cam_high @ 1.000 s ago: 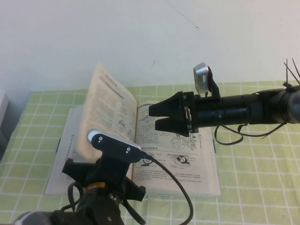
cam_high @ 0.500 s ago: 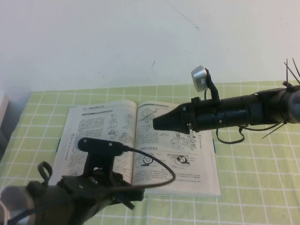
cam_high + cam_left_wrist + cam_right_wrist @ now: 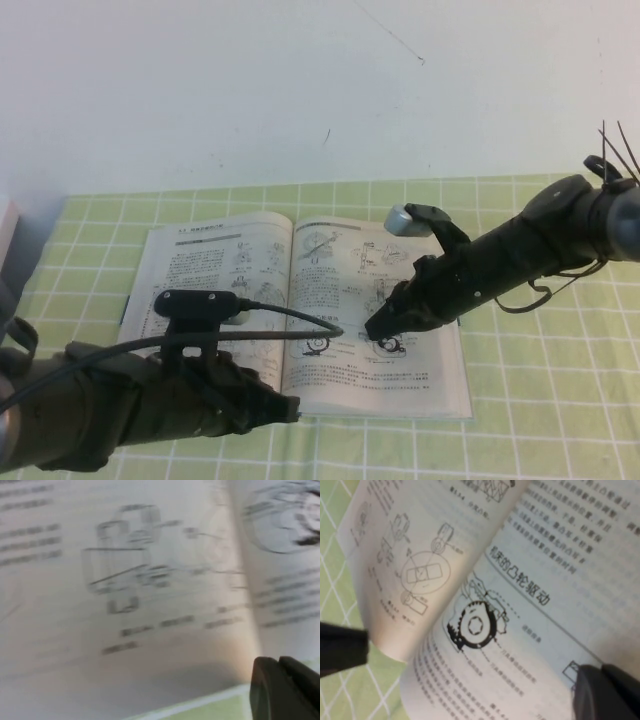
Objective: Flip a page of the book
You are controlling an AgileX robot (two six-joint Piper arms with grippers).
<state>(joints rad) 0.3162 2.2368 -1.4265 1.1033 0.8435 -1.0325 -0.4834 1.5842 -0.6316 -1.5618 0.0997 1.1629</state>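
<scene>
The book [image 3: 405,385] lies open and flat on the green checked cloth. The page [image 3: 220,265] lies on its left half. In the right wrist view the page [image 3: 410,565] still curls up off the gear-drawing page near the book's front edge. My right gripper [image 3: 374,328] is shut and empty, its tip down on the right-hand page by a gear drawing; its fingers [image 3: 605,695] show pressed together. My left gripper [image 3: 290,406] is shut and empty at the book's front edge near the spine. It also shows in the left wrist view [image 3: 282,682] and the right wrist view [image 3: 342,647].
The green checked cloth [image 3: 540,400] covers the table around the book. A white wall [image 3: 300,90] stands behind. A pale blurred object [image 3: 8,225] sits at the far left edge. My left arm covers the book's lower left corner.
The page stood upright mid-turn a second ago and now lies on the left half. My right gripper shut and dropped onto the right-hand page. My left arm sank lower and swung its tip rightward.
</scene>
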